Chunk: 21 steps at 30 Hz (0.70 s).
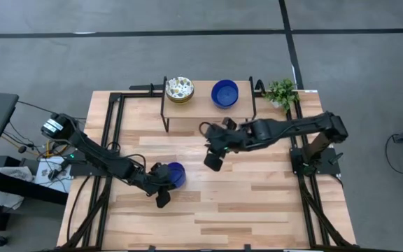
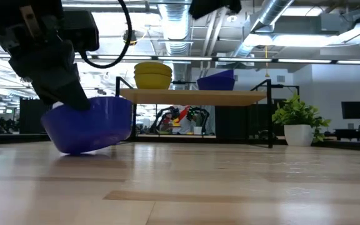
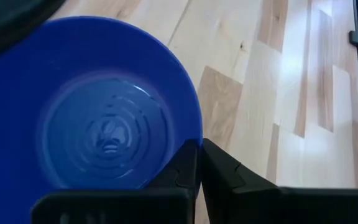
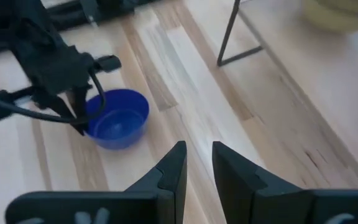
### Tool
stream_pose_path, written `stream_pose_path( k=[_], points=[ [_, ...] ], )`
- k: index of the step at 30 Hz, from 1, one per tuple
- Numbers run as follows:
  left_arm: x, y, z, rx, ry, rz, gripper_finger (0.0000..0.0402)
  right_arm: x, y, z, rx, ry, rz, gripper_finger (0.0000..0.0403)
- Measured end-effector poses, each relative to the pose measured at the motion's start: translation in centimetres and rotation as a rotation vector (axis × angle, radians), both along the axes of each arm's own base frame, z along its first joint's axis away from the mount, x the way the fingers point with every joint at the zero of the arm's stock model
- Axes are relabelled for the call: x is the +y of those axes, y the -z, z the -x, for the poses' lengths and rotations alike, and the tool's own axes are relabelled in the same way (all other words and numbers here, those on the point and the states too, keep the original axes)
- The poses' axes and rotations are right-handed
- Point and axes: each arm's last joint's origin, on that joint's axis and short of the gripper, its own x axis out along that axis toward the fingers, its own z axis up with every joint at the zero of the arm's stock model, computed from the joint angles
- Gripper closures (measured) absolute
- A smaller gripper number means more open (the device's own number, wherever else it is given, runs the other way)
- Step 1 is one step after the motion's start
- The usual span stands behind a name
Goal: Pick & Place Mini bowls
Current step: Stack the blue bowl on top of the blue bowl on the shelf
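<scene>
Broadly, a wooden table (image 1: 257, 203) is seen from above, with a small raised shelf (image 1: 205, 108) at its far edge on which a floral bowl (image 1: 179, 89) and a blue bowl (image 1: 224, 93) are set. A potted plant (image 1: 282, 92) stands just beside the shelf. A second blue bowl (image 1: 175, 174) is gripped by its rim in the left gripper (image 1: 161, 180), whose fingers are closed on the wall, and it is tilted with one side on the tabletop. Tipping is judged to be in hand; a release on the table is probably called for next. The right gripper (image 1: 213, 160) hangs between bowl and shelf, its fingers narrowly parted and empty.
</scene>
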Motion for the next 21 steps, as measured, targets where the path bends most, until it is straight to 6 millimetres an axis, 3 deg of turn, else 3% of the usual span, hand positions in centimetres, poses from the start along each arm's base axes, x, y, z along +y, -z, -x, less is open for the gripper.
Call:
stream_pose_path(
  k=[9, 21],
  points=[
    [-0.1, -0.1, -0.1, -0.009, 0.004, 0.009, 0.0392, 0.5, 3.6, -2.2, 0.112, -0.027, -0.016, 0.0336],
    [-0.1, -0.1, -0.1, -0.008, 0.004, 0.01, 0.0392, 0.5, 3.7, -2.3, 0.115, -0.032, -0.021, 0.0336]
  ],
)
